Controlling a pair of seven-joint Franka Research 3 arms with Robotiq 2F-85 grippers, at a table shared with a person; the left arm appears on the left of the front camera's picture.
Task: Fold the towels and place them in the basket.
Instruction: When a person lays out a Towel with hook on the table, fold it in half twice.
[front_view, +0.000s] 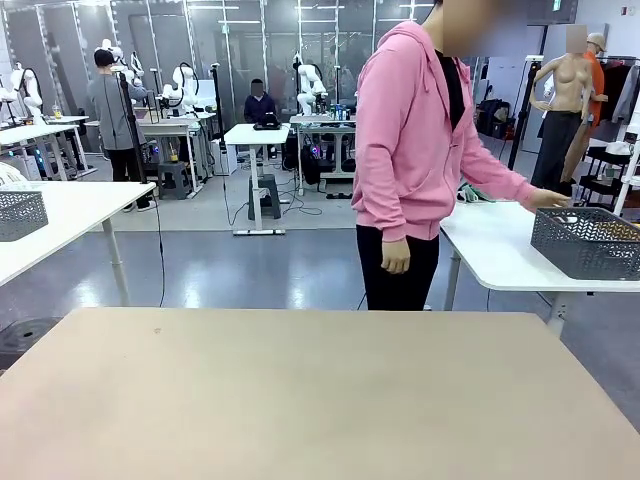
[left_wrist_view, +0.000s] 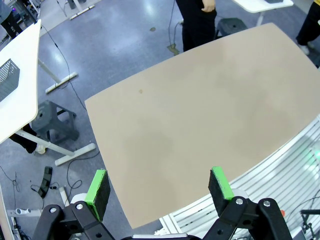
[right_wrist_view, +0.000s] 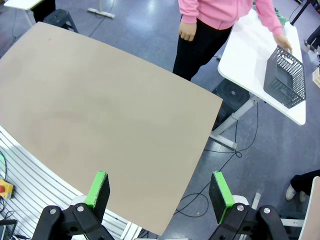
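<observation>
The dark grey wire-mesh basket (front_view: 585, 240) stands on a white side table (front_view: 500, 250) to the right of the beige work table (front_view: 320, 400); the right wrist view shows the basket (right_wrist_view: 285, 77) too. A person in a pink hoodie (front_view: 410, 130) stands at the far side and reaches one hand (front_view: 550, 198) to the basket's rim. A green towel is partly in view on the side table, behind the person. My left gripper (left_wrist_view: 159, 187) hangs open high over the near edge of the beige table (left_wrist_view: 200, 110), holding nothing. My right gripper (right_wrist_view: 159, 192) is likewise open and empty above the table (right_wrist_view: 100, 110).
A second grey mesh basket (front_view: 20, 213) sits on a white table at the left (left_wrist_view: 7, 77). A grey stool (left_wrist_view: 55, 120) and cables lie on the floor beside the work table. Other tables and people are far behind.
</observation>
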